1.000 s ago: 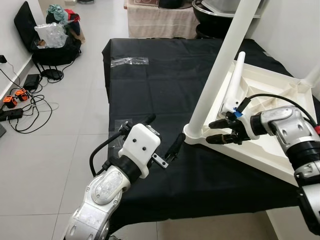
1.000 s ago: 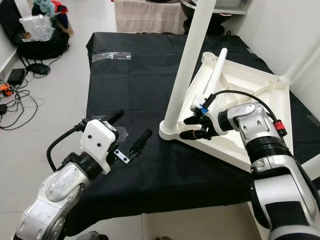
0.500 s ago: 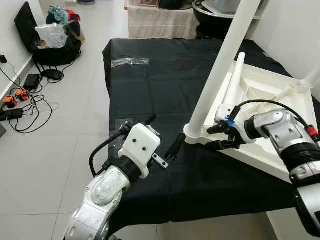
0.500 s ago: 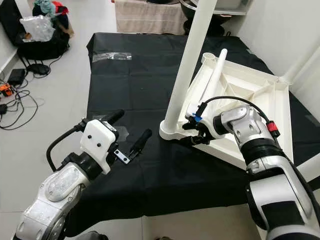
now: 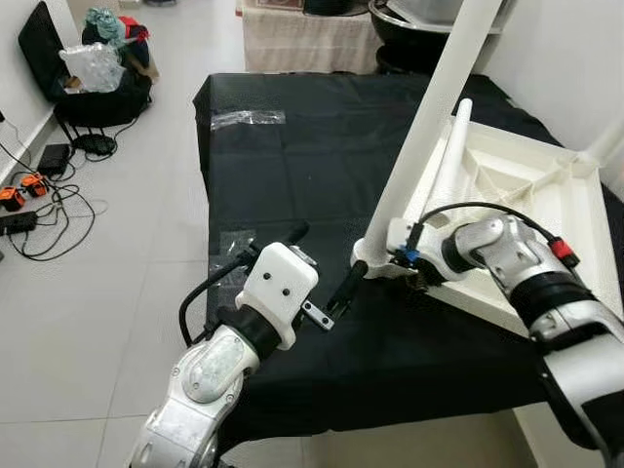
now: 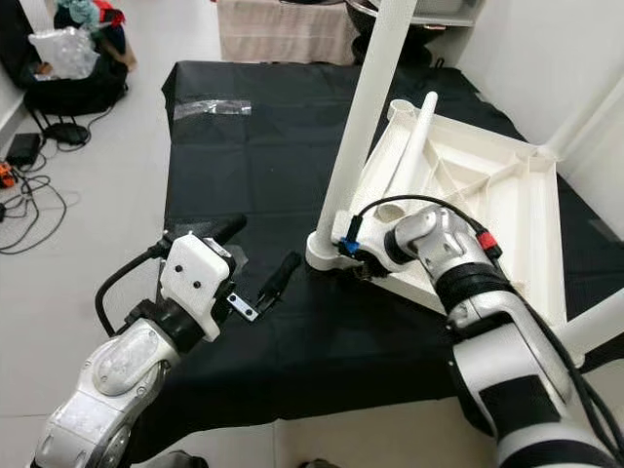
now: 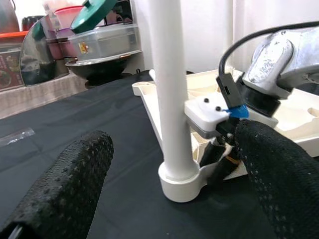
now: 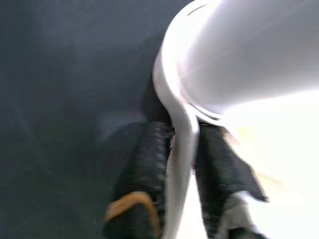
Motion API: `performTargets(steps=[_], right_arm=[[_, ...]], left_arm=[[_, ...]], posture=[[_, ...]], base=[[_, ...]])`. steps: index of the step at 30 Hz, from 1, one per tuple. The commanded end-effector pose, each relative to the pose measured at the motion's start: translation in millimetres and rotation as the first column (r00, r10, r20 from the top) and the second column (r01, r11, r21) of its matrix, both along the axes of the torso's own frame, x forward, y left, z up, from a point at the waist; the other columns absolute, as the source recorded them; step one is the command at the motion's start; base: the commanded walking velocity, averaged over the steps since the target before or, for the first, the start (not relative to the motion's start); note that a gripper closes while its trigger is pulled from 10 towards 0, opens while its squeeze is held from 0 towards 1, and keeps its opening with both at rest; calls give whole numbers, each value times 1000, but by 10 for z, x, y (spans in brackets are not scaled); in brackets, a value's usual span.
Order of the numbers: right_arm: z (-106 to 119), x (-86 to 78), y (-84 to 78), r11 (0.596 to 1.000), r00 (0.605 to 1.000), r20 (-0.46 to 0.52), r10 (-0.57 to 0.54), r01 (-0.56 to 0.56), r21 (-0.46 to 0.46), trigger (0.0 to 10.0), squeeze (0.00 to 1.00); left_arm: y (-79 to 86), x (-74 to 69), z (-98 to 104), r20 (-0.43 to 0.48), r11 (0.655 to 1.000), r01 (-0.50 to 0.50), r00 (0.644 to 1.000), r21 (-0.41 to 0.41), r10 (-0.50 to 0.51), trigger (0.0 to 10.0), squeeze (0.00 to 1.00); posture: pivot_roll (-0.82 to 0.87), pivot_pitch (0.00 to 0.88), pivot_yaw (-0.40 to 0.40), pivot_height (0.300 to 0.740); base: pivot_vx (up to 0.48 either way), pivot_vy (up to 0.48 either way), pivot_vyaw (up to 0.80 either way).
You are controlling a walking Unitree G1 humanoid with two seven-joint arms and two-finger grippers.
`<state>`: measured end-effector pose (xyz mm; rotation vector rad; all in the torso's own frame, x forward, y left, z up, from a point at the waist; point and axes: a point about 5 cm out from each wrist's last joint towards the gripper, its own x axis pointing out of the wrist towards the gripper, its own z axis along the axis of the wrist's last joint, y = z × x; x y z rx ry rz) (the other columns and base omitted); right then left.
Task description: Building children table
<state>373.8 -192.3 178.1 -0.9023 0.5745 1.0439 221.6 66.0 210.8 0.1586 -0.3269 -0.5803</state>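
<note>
The white children's table top [image 5: 546, 210] lies upside down on the black cloth. One white leg [image 5: 429, 117] stands upright in its near-left corner socket [image 7: 180, 183]. A loose leg [image 5: 450, 146] rests inside the top. My right gripper [image 5: 414, 278] is at that corner, just beside the socket. In the right wrist view its fingers [image 8: 144, 164] are shut on the top's thin rim [image 8: 183, 144], one on each side. My left gripper [image 5: 327, 258] hovers open over the cloth a little to the left of the leg base, with nothing between its fingers [image 7: 70, 184].
A strip of clear tape lies on the far cloth. On the floor to the left are a black bag [image 5: 93, 83] and cables [image 5: 39, 195]. Pots [image 7: 99, 45] stand beyond the table. Another white leg [image 6: 595, 327] crosses at the right.
My right gripper has moved left along the table top to the leg socket and gone from open to shut on the rim. The left arm has stayed put.
</note>
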Motion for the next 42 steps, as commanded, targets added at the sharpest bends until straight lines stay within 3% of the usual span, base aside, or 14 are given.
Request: performTargets(steps=[1,9,14,16,17,19,21,23,25,29,31,36,37,42], right_arm=[[64,22,60,999,999,21,31,-31,11,0,0],[186,16,100,992,992,47,121,-122,30,0,0],[198,-101,60,968,968,-43,246,-243,59,0,0],[150,-283,-62,931,917,-162,365,-362,48,0,0],[150,-283,-62,931,917,-162,365,-362,48,0,0],[98,-401,-196,910,886,-229,404,-415,-2,0,0],[83,-423,-240,906,883,-239,405,-422,-26,0,0],[-28,-529,-400,866,859,-287,424,-478,-148,0,0],[-88,-569,-455,843,851,-297,433,-499,-200,0,0],[-206,-570,-524,825,866,-280,413,-486,-287,0,0],[-261,-541,-628,819,896,-254,364,-438,-370,0,0],[-234,-522,-740,811,917,-221,333,-398,-428,0,0],[-217,-506,-744,815,923,-203,327,-384,-433,10000,0],[-175,-504,-741,835,925,-194,327,-379,-399,10000,0]], left_arm=[[-6,-21,15,1,1000,-4,1000,-4,4,10000,0],[-7,-9,20,4,1000,-7,1000,-7,7,10000,0],[-7,0,16,5,1000,-4,1000,-5,4,10000,0],[-11,14,18,8,1000,-1,1000,-4,1,10000,0],[-11,14,18,8,1000,-1,1000,-4,1,10000,0],[-10,22,20,12,1000,4,1000,-1,-4,10000,0],[-9,24,20,13,1000,5,1000,0,-5,10000,0],[-11,41,25,16,1000,7,1000,1,-7,10000,0],[-12,47,30,18,1000,7,1000,1,-7,10000,0],[-21,60,38,21,1000,9,1000,-3,-9,10000,0],[-32,61,43,23,1000,14,1000,-4,-14,10000,0],[-11,64,45,25,1000,13,1000,1,-13,10000,0],[-4,63,44,25,1000,12,1000,2,-12,10000,0],[-9,60,39,25,1000,13,1000,3,-13,10000,0]], posture=[[33,139,-117,740],[25,134,-115,740],[17,124,-109,740],[15,119,-104,740],[15,119,-104,740],[10,114,-100,740],[10,114,-100,740],[-1,126,-91,740],[-4,127,-89,740],[-6,127,-84,740],[1,124,-88,740],[1,127,-83,740],[-2,127,-78,740],[1,123,-79,740]], base=[[0,0,0],[0,0,0],[0,0,0],[0,0,0],[0,0,0],[0,0,0],[0,0,0],[0,0,0],[0,0,0],[0,0,0],[0,0,0],[0,0,0],[0,0,0],[0,0,0]])
